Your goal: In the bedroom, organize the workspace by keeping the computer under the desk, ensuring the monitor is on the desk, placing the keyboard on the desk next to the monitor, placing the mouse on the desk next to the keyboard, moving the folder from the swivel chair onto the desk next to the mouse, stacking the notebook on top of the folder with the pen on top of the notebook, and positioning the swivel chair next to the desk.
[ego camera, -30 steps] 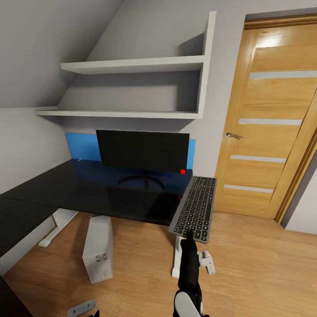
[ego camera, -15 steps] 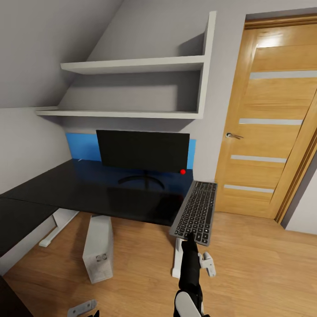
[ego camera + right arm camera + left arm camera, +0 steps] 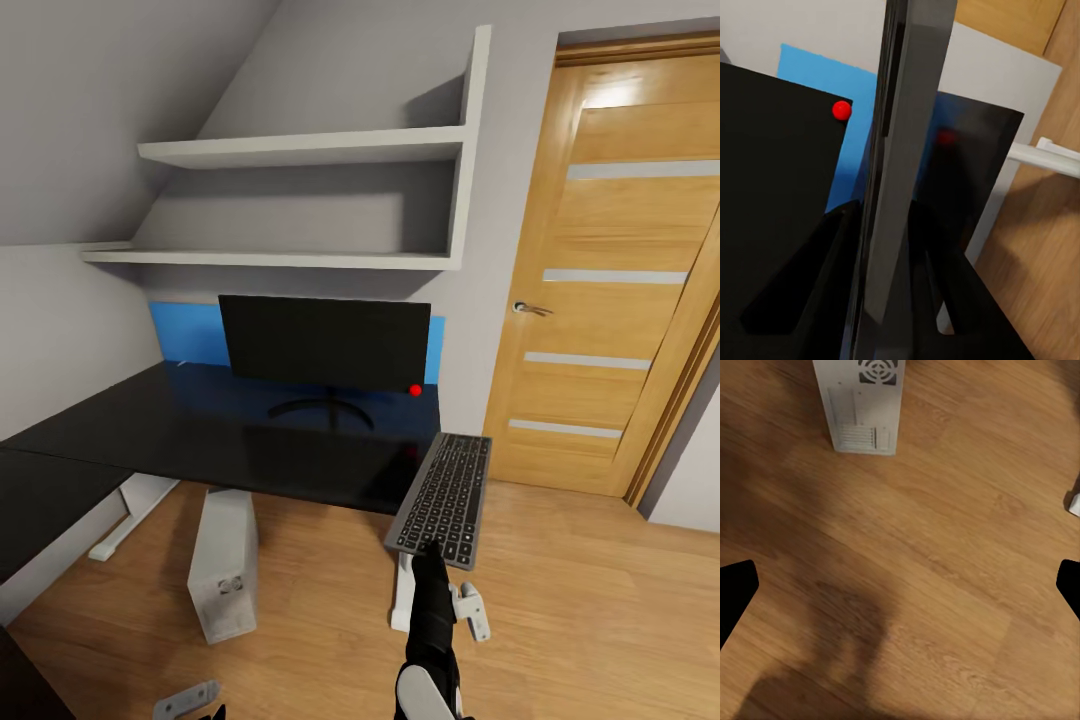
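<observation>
Beside desk (image 3: 200,430), right tool (image 3: 432,548) gripping keyboard (image 3: 445,485)

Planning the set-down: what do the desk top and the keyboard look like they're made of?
Desk: glossy black, likely lacquered board or glass, since it mirrors the monitor stand and blue panel. Keyboard: dark matte keys, probably plastic, in a silvery frame that could be metal or painted plastic.

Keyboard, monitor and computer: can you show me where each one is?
keyboard (image 3: 443,498), head view, on the middle of its keys.
monitor (image 3: 322,340), head view, on the middle of its black screen.
computer (image 3: 223,575), head view, on the tower's white side panel.
</observation>
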Tool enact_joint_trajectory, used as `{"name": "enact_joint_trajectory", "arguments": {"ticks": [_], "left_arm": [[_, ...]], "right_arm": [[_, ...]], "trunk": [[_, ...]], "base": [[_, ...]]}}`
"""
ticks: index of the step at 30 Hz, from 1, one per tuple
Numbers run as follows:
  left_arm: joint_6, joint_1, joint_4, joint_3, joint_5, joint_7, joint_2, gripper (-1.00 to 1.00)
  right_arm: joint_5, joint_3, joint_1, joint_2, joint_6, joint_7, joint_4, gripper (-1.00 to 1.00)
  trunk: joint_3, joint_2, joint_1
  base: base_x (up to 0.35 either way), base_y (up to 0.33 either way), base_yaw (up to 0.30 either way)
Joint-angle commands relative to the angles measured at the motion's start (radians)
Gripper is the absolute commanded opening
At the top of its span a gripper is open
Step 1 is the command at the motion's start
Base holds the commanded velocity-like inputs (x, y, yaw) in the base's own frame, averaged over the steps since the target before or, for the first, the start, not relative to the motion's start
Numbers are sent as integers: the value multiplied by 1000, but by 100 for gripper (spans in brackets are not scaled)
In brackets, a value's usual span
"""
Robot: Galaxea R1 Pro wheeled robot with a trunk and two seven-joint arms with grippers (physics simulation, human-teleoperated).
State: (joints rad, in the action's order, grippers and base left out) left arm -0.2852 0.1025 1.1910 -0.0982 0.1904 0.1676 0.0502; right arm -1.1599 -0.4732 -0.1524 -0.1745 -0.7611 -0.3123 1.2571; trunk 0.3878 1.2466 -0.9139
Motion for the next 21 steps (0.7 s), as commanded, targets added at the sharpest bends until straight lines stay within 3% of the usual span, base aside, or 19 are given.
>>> {"name": "enact_joint_trajectory", "arguments": {"ticks": [1,6,13,21], "left_arm": [[-5,0,2,0,11,4,0,100],[-5,0,2,-1,11,4,0,100],[-5,0,2,0,12,3,0,100],[-6,0,2,0,12,3,0,100]], "right_arm": [[1,-2,-1,0,-4,-5,1,-100],[0,-2,-1,0,-3,-5,-3,-100],[1,-4,-1,0,-4,-5,-4,-100],[4,-2,-1,0,-9,-5,-4,-100]], "trunk": [[1,1,0],[1,1,0],[1,1,0],[1,1,0]], "base": [[0,0,0],[33,0,0],[254,0,0],[89,0,0]]}}
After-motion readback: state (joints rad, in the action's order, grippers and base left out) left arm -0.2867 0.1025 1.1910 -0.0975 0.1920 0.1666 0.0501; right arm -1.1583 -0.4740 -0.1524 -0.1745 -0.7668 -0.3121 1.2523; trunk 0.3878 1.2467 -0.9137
